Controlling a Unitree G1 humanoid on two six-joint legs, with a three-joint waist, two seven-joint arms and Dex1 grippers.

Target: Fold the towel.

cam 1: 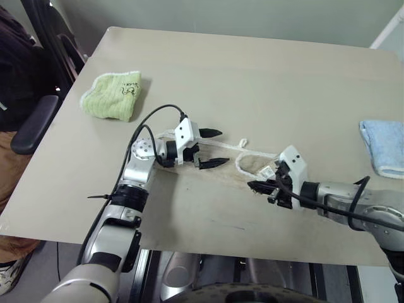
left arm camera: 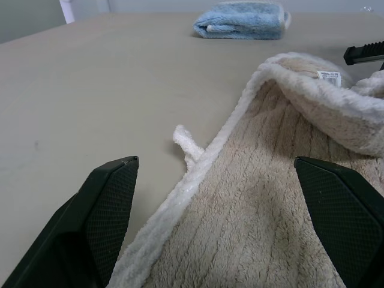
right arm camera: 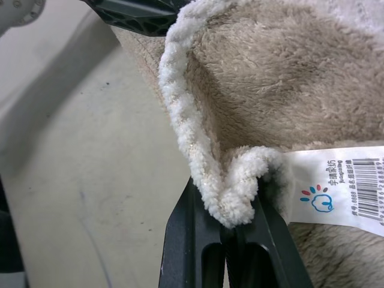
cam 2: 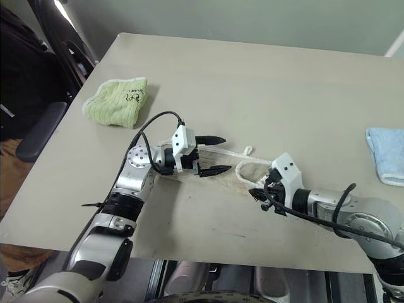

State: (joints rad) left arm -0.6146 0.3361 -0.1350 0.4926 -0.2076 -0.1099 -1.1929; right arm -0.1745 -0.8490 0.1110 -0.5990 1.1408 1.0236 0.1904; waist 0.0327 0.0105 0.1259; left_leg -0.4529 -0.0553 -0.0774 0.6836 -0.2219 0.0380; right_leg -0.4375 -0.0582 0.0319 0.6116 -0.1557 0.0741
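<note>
Here, the beige towel lies spread on the tabletop between the two hands. The right hand is clamped on the towel's white-edged corner, lifting it into a curl beside a white printed tag. The left hand, fingers wide apart, hovers just over the towel's other end, gripping nothing. A lime-green towel sits well beyond the left hand; a light-blue towel lies well beyond the right hand.

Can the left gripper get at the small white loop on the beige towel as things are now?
Probably yes. The left gripper is open above the beige towel, and the white loop lies on bare table just ahead of its fingers, with nothing between.
</note>
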